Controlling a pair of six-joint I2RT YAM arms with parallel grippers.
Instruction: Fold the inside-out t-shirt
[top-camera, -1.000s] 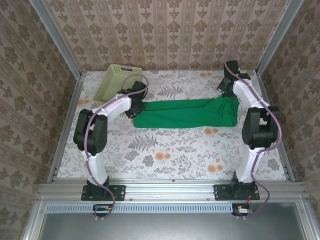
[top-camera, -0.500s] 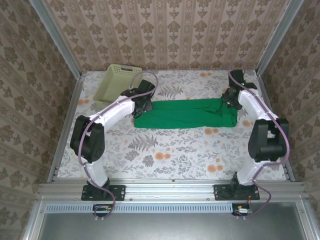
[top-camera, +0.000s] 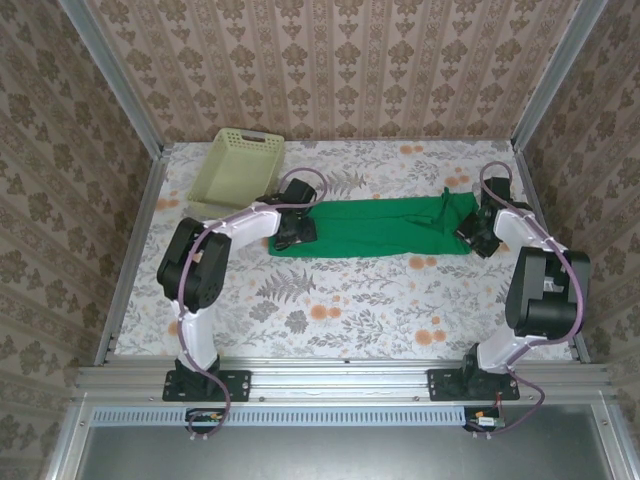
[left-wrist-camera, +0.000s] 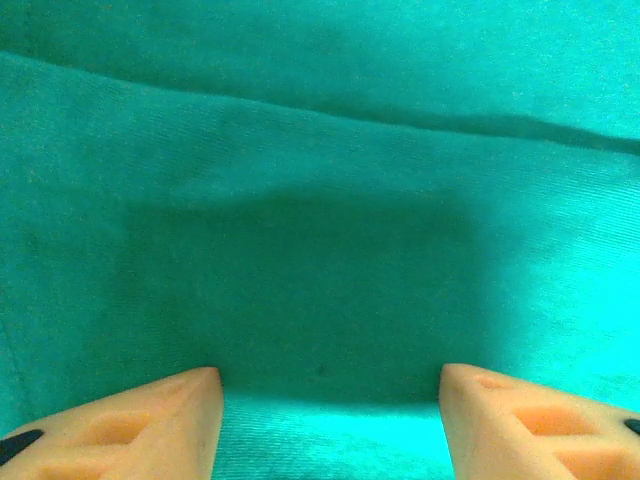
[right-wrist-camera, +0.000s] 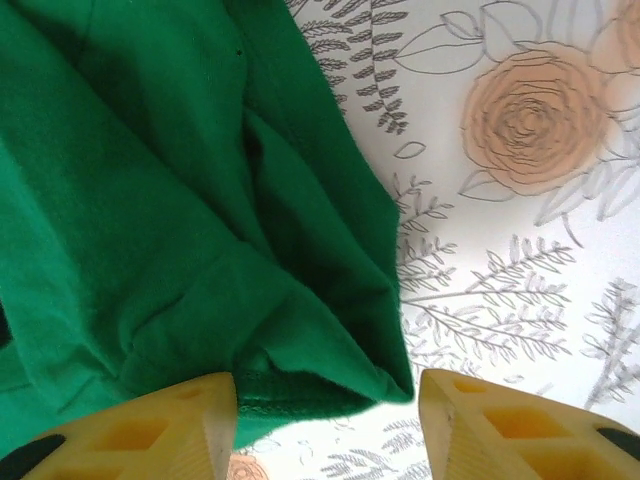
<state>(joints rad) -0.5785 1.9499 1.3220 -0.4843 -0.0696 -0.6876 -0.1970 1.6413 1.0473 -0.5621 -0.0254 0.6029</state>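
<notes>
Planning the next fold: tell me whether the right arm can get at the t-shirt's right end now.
Probably yes. The right gripper hangs open directly over the t-shirt at its hem corner, with nothing between them.

I see the bright green soft-cloth t-shirt (top-camera: 375, 228) lying flat as a long narrow band, stretched left to right, far of centre. Its right end is rumpled into folds, its left end smooth.

My right gripper (right-wrist-camera: 325, 405) is spread wide, one yellow finger (right-wrist-camera: 160, 425) at 7 o'clock and the other at 5. Between them sits the hemmed corner of the green t-shirt (right-wrist-camera: 150, 220), which lies rumpled and fills 9 to 12. The floral table (right-wrist-camera: 500, 290) lies bare from 1 to 4, with an orange rose (right-wrist-camera: 530, 115) at 2.
</notes>
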